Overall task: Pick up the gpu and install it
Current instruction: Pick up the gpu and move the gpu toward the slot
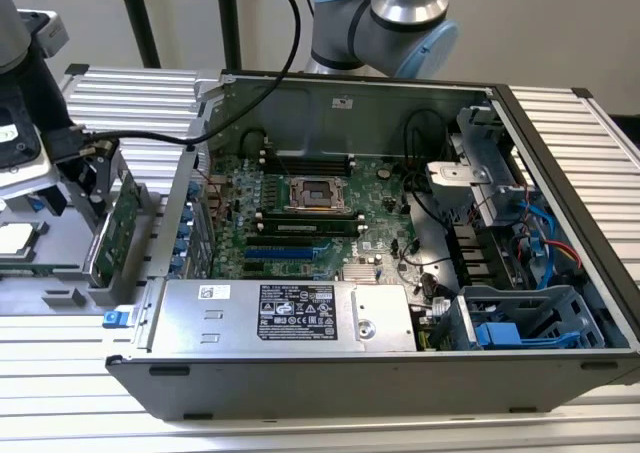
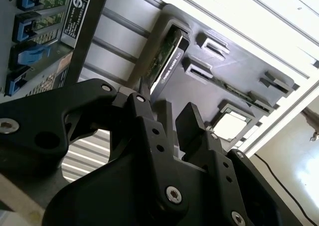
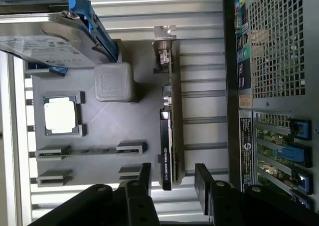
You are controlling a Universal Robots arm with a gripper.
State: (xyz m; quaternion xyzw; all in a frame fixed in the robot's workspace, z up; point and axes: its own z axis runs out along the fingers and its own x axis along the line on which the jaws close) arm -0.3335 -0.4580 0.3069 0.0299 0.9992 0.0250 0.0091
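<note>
Gpu [image 3: 168, 136] upright, black shroud, silver bracket

The card [image 1: 112, 228] is green with a black edge, its tray [image 3: 99, 128] grey, the fingers [image 3: 203, 181] black, the desk [image 3: 144, 9] ribbed silver, the latches [image 3: 295, 153] blue.

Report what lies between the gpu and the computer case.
Only bare ribbed metal tabletop, in the first wrist view, separates the flat green-and-black gpu card, standing on edge, from the grey metal computer case.

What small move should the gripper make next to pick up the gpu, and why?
Probably close the gripper: it is open and straddles the gpu, which stands on edge in its grey tray, with one finger on each side.
</note>
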